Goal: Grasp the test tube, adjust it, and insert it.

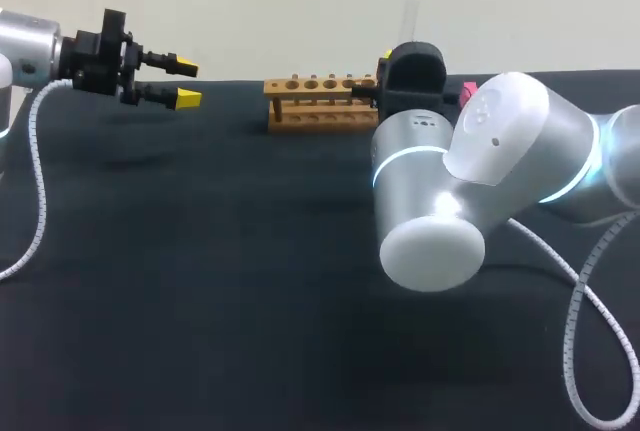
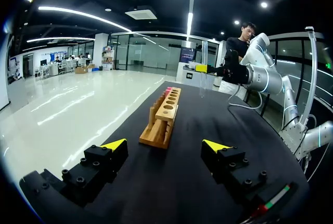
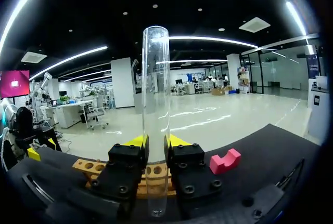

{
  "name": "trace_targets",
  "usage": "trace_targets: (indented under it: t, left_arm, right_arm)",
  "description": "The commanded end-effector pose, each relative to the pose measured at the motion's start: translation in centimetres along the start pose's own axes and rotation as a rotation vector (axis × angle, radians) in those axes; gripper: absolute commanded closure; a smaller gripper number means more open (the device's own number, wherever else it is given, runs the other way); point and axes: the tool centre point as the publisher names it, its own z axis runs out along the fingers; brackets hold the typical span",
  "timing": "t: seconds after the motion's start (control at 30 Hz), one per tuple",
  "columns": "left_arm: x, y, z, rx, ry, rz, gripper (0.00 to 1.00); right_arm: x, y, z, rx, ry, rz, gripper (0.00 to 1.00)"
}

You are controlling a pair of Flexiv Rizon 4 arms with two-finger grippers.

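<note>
My right jaws are clamping the glass test tube (image 3: 156, 104) from both sides, fingers (image 3: 127, 159) closed to the tube's width. The tube is standing upright, long axis vertical. I'm gripping its lower part, with the bottom end poking out below the fingers and most of the length rising above them. In the head view only the tube's top is showing, behind my right arm (image 1: 480, 171), which is hiding the grip.

The wooden tube rack (image 3: 88, 168) is sitting on the black surface (image 1: 200, 281) just beyond and below the right jaws, its row of holes running off toward my left arm's side. The jaws are hanging at the rack's end nearest the pink block (image 3: 225, 161). The tube's axis is pointing the way the holes are facing, so I reckon what's left is centring it over one hole and going straight down. I can't tell whether the tip is sitting over a hole or short of the rack.

My left jaws are hanging wide open, holding nothing, well apart from the rack's other end and facing along its length. The right arm is the nearer one and is carrying the insertion.

Risk: with any tilt, the glass is going to catch a hole's rim.
</note>
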Motion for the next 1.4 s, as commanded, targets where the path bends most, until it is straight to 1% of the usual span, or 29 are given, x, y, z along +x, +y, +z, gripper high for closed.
trace_targets:
  t: [0.03,0.17,0.47,0.73,1.0,1.4]
  left_arm:
    - [0.1,0.0,0.0,0.0,-0.002,0.003,0.0]
    - [0.1,0.0,0.0,0.0,-0.002,0.003,0.0]
    - [0.1,0.0,0.0,0.0,-0.002,0.003,0.0]
    - [0.1,0.0,0.0,0.0,-0.002,0.003,0.0]
    - [0.1,0.0,0.0,0.0,-0.002,0.003,0.0]
    - [0.1,0.0,0.0,0.0,-0.002,0.003,0.0]
  right_arm:
    - [-0.6,0.5,1.7,-0.02,-0.033,0.001,1.0]
    - [-1.5,1.1,3.1,-0.035,-0.08,-0.003,1.0]
    - [-2.1,2.2,4.9,-0.082,-0.124,-0.033,1.0]
    - [-2.0,2.8,6.1,-0.109,-0.133,-0.038,1.0]
    - [-1.3,3.2,7.2,-0.129,-0.145,-0.051,1.0]
    - [-0.8,3.1,8.0,-0.138,-0.14,-0.061,1.0]
